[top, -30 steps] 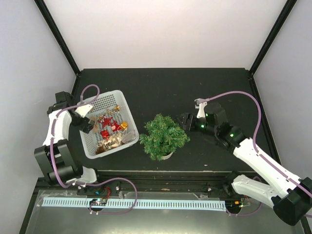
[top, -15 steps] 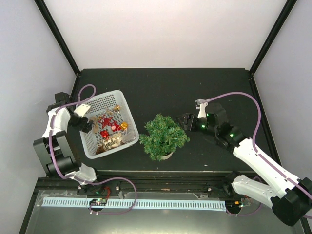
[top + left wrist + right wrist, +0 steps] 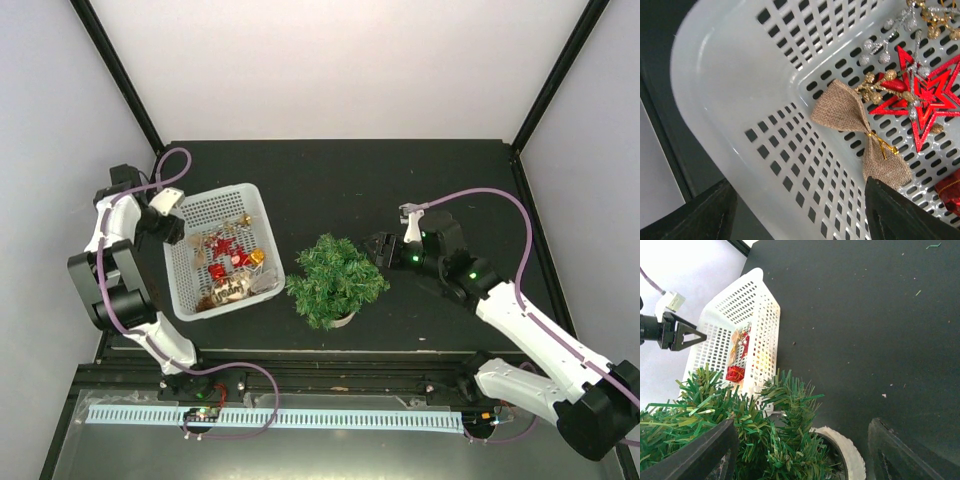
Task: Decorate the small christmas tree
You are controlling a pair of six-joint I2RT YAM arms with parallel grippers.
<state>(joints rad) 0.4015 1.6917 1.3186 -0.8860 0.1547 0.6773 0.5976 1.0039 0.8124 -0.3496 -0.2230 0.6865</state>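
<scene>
I can read no text, label, brand, number or sign in any of my three views. The pale slotted strip (image 3: pixel 270 416) along the near rail shows only a row of fine teeth, with no figures I can make out. A brown ornament (image 3: pixel 228 291) in the white basket (image 3: pixel 178 275) is too small to tell whether it bears lettering

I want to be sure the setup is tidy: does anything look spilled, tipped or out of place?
Nothing serious. The tree stands in its pot, the ornaments lie inside the basket, which sits slightly turned, and a few loose green bits are scattered on the table.
</scene>
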